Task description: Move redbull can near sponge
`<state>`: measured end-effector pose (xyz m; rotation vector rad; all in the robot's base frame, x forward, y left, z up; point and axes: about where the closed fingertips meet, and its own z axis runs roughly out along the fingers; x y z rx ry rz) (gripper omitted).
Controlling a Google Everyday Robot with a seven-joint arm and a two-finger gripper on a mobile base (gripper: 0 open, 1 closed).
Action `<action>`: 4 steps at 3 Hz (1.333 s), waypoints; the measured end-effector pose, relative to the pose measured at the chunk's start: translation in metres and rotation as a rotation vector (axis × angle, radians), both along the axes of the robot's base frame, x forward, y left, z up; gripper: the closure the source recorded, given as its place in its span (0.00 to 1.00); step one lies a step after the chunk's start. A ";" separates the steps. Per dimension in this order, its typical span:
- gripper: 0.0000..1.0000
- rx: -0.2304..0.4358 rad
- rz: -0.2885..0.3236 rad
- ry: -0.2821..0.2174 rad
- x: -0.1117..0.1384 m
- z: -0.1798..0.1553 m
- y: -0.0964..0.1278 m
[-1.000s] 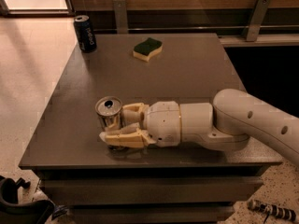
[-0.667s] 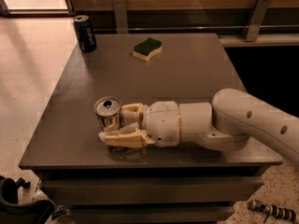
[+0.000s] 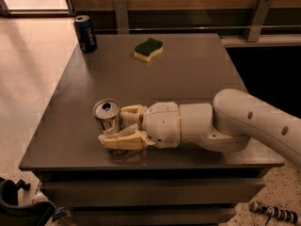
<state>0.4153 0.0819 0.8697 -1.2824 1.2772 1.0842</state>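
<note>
The redbull can [image 3: 106,116] is a silver can with a pull-tab top, standing near the front left of the dark table [image 3: 188,74]. My gripper [image 3: 112,126] reaches in from the right, its cream fingers [image 3: 123,140] closed around the can's lower body. The white arm [image 3: 244,121] stretches across the table's front right. The sponge [image 3: 148,49], dark green over pale yellow, lies flat at the back middle of the table, well away from the can.
A shorter dark blue can [image 3: 85,34] stands at the table's back left corner. A wooden wall with metal brackets [image 3: 256,18] runs behind the table. Light floor lies to the left. A dark object [image 3: 19,206] sits at the lower left.
</note>
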 end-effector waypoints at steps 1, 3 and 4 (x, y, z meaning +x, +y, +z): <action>1.00 0.043 -0.012 0.024 0.016 0.010 -0.012; 1.00 0.086 -0.136 0.100 0.099 0.052 -0.062; 1.00 0.036 -0.227 0.100 0.148 0.068 -0.080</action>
